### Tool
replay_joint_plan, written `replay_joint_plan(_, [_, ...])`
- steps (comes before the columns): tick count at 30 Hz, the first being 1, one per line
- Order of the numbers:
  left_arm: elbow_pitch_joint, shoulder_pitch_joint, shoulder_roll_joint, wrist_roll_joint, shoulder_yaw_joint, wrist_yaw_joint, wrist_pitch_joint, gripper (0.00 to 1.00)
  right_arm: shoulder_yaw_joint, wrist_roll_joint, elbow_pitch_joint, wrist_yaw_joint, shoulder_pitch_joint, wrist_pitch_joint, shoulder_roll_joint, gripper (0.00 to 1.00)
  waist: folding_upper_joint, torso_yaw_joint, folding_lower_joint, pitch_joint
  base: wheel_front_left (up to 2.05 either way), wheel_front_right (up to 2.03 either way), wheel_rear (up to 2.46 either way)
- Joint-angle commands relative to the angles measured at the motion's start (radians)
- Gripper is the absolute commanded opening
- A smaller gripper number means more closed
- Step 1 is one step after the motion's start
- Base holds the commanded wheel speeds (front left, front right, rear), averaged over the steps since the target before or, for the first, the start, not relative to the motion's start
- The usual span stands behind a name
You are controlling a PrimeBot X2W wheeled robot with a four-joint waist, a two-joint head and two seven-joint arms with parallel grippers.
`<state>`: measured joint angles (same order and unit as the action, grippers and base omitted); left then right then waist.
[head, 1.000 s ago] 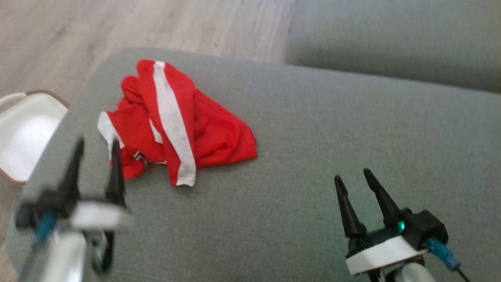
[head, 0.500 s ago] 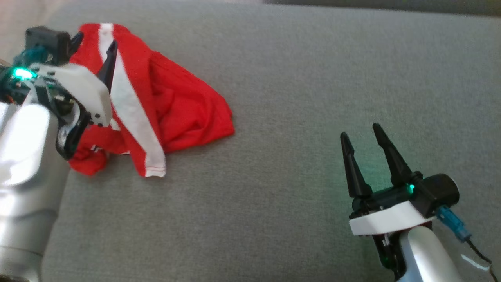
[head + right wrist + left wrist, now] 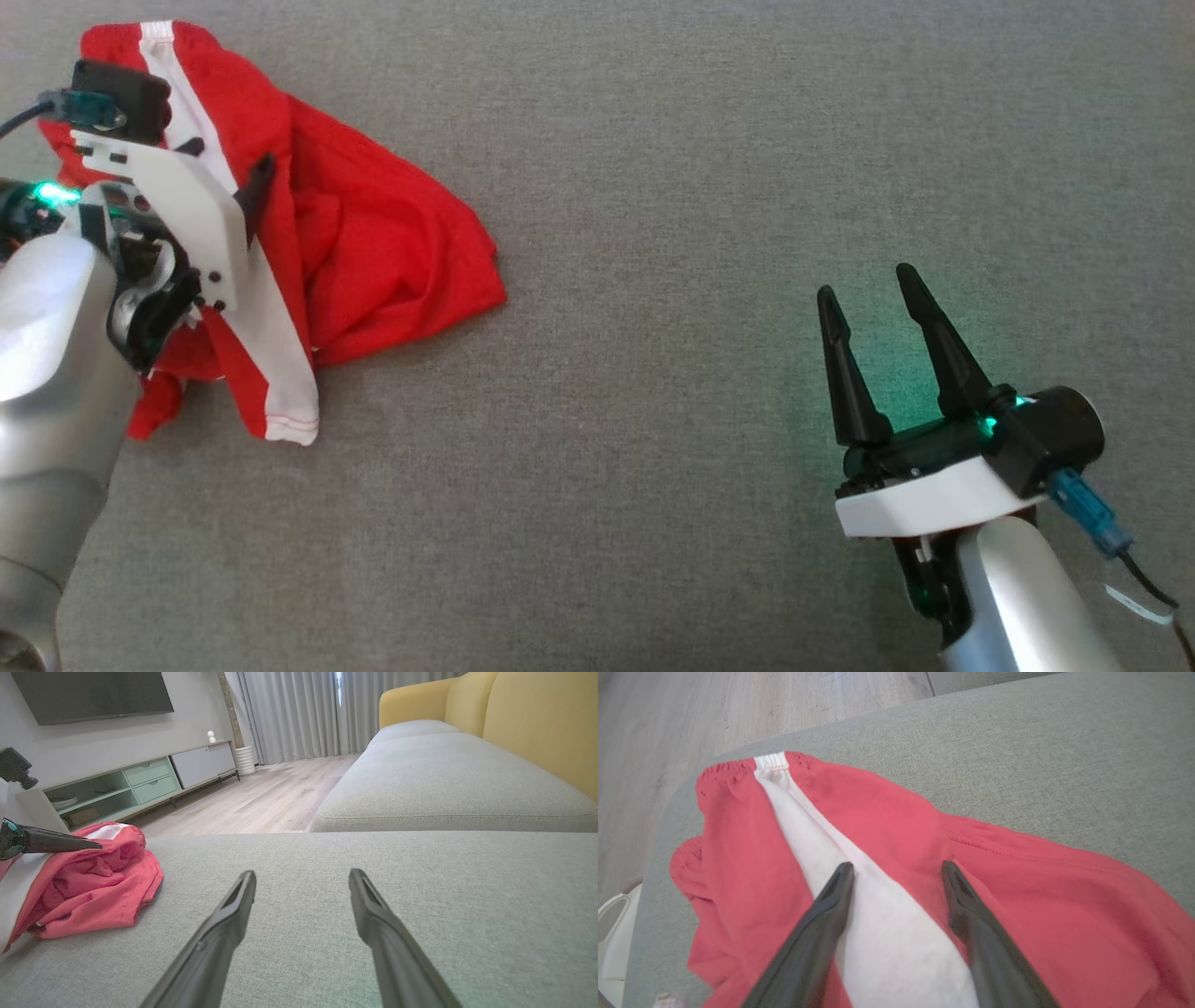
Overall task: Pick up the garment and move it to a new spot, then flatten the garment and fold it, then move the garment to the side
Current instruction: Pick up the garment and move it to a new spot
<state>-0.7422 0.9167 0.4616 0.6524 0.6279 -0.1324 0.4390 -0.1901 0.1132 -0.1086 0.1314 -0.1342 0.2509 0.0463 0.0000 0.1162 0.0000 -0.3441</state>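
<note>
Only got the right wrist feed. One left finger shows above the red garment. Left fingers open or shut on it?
Observer: Open. Left wrist view: the left gripper has its fingers spread over the garment.
Operator: Over which part?
Observer: One tip is over the white stripe, the other over red cloth. Contact: cannot tell.
Operator: Near the cushion edge?
Observer: Yes. The elastic waistband lies close to the edge of the cushion, with wood floor beyond.
</note>
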Motion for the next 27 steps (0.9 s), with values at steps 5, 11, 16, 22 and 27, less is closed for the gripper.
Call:
replay_joint_plan(5, [-0.008,0.070,0.063,0.059,-0.015,0.002,-0.035,0.00,-0.022,-0.003,0.027,-0.001,-0.024,0.011,0.004,1.00,0.0000,0.002,0.0000,0.003,0.00,0.00,0.00])
replay_joint_plan(11, [0.020,0.130,0.069,0.070,-0.023,0.002,-0.220,0.00,-0.024,-0.001,0.016,-0.001,-0.023,0.011,0.004,1.00,0.0000,0.009,0.0000,0.035,0.00,0.00,0.00])
replay_joint_plan(16, [0.076,0.159,0.070,0.095,-0.077,0.002,-0.380,0.00,-0.021,0.008,0.005,-0.001,-0.010,0.011,0.004,1.00,0.0000,0.012,0.0000,0.089,0.00,0.00,0.00])
replay_joint_plan(22, [0.179,0.144,0.062,0.127,-0.127,0.028,-0.462,0.00,-0.016,0.020,-0.001,-0.001,0.011,0.011,0.004,1.00,0.0000,0.016,0.0000,0.139,0.00,0.00,0.00])
replay_joint_plan(27, [0.314,0.092,0.051,0.148,-0.127,0.063,-0.447,0.00,-0.017,0.027,-0.002,-0.001,0.025,0.011,0.004,1.00,0.0000,0.004,0.0000,0.171,0.00,0.00,0.00])
